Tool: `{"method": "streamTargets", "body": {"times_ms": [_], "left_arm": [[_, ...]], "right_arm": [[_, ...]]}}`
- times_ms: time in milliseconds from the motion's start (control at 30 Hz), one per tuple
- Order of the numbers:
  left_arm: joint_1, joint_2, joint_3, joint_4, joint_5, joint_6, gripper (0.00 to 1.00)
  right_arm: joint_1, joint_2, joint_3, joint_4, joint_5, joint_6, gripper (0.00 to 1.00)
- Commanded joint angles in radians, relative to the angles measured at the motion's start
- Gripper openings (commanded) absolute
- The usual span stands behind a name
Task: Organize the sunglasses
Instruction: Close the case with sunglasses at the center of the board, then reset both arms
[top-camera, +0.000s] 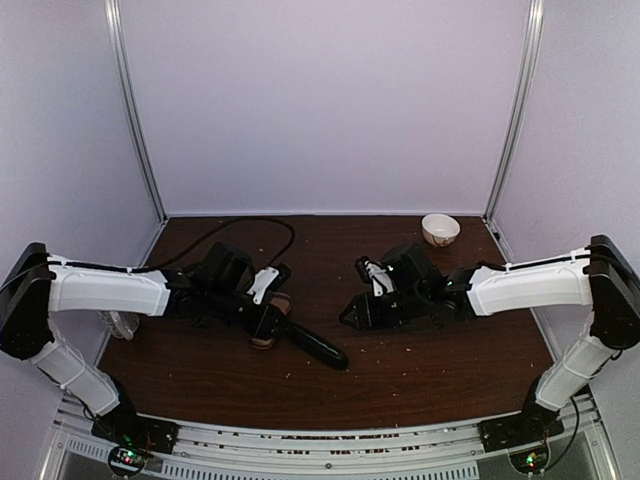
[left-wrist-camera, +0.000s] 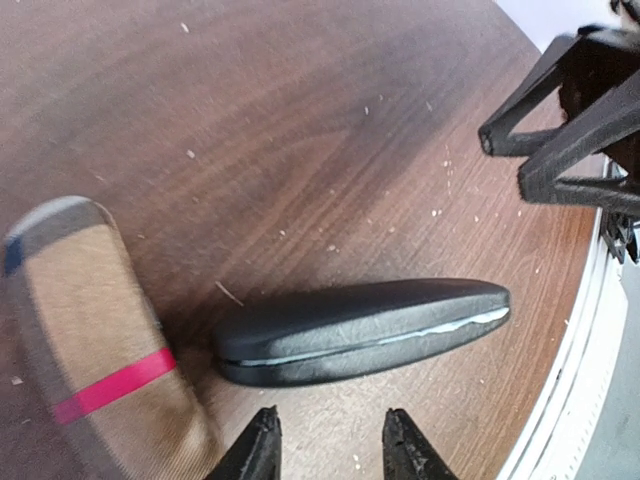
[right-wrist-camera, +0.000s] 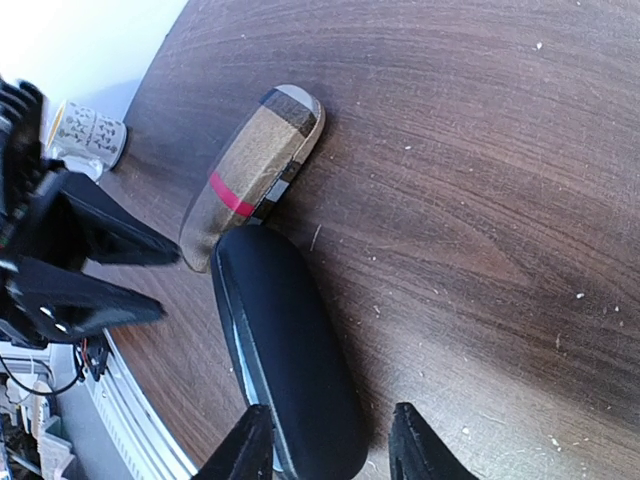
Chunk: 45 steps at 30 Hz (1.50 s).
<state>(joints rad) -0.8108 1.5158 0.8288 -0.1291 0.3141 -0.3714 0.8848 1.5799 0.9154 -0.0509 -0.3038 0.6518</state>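
Note:
No sunglasses are in view; both cases are closed. The black oblong case (top-camera: 315, 347) lies on the table beside the brown wooden case with a red mark (top-camera: 270, 330). My left gripper (top-camera: 270, 318) is open and empty just short of the black case (left-wrist-camera: 360, 330), with the brown case (left-wrist-camera: 100, 340) to its left; its fingertips frame bare table (left-wrist-camera: 328, 445). My right gripper (top-camera: 350, 315) is open, and the near end of the black case (right-wrist-camera: 285, 350) lies between its fingers (right-wrist-camera: 330, 445). The brown case (right-wrist-camera: 250, 175) lies beyond.
A small white bowl (top-camera: 440, 229) stands at the back right. A patterned mug (top-camera: 122, 323) stands at the left edge, also in the right wrist view (right-wrist-camera: 88, 135). A black cable (top-camera: 235, 224) loops at the back left. The two grippers face each other closely.

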Motion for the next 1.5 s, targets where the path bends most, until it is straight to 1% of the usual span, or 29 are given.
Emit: {"method": "streamTargets", "body": {"times_ms": [0,167,333,400,500,567,633,667,733,800,900,933,1000,1133,1233,1333,1400,1467], "left_arm": [[-0.002,-0.101,-0.015,-0.03,-0.093,0.023,0.38],[-0.002,-0.195,-0.062,-0.07,-0.185,0.02,0.39],[-0.003,-0.301,-0.137,-0.083,-0.294,-0.01,0.4],[-0.002,-0.345,-0.166,-0.091,-0.332,-0.02,0.4],[-0.002,-0.42,-0.2,-0.128,-0.426,-0.027,0.41],[-0.002,-0.472,-0.209,-0.164,-0.511,-0.025,0.44],[-0.002,-0.527,-0.215,-0.196,-0.637,-0.022,0.5],[-0.001,-0.562,-0.22,-0.204,-0.685,-0.019,0.55],[0.0,-0.608,-0.225,-0.207,-0.785,-0.002,0.66],[0.004,-0.643,-0.228,-0.194,-0.885,0.031,0.73],[0.039,-0.668,-0.233,-0.158,-0.986,0.081,0.8],[0.056,-0.67,-0.233,-0.14,-1.009,0.101,0.81],[0.093,-0.666,-0.234,-0.103,-1.059,0.142,0.82],[0.151,-0.635,-0.242,-0.012,-1.179,0.188,0.82],[0.205,-0.619,-0.266,0.092,-1.217,0.252,0.82],[0.295,-0.601,-0.314,0.256,-1.195,0.341,0.82],[0.366,-0.58,-0.345,0.34,-1.166,0.354,0.82],[0.425,-0.541,-0.371,0.422,-1.143,0.365,0.82]], "right_arm": [[0.002,-0.008,0.009,-0.029,-0.001,-0.063,0.4],[0.054,0.023,0.052,-0.034,-0.052,-0.111,0.4],[0.144,0.046,0.134,-0.098,-0.044,-0.218,0.38],[0.17,0.045,0.156,-0.121,-0.007,-0.244,0.37],[0.179,0.0,0.14,-0.106,0.079,-0.255,0.37],[0.177,-0.041,0.131,-0.108,0.169,-0.275,0.37],[0.166,-0.087,0.127,-0.123,0.243,-0.309,0.37],[0.152,-0.11,0.124,-0.131,0.275,-0.327,0.38],[0.115,-0.161,0.112,-0.147,0.34,-0.358,0.44],[0.063,-0.221,0.09,-0.152,0.385,-0.386,0.5],[-0.029,-0.311,0.048,-0.161,0.457,-0.426,0.59],[-0.059,-0.354,0.027,-0.163,0.483,-0.437,0.62],[-0.121,-0.418,-0.012,-0.159,0.535,-0.455,0.65],[-0.247,-0.539,-0.105,-0.125,0.644,-0.466,0.65],[-0.357,-0.619,-0.187,-0.089,0.691,-0.456,0.65],[-0.462,-0.682,-0.281,-0.022,0.724,-0.455,0.65],[-0.508,-0.72,-0.356,0.057,0.751,-0.475,0.64],[-0.529,-0.752,-0.43,0.143,0.797,-0.491,0.64]]}}
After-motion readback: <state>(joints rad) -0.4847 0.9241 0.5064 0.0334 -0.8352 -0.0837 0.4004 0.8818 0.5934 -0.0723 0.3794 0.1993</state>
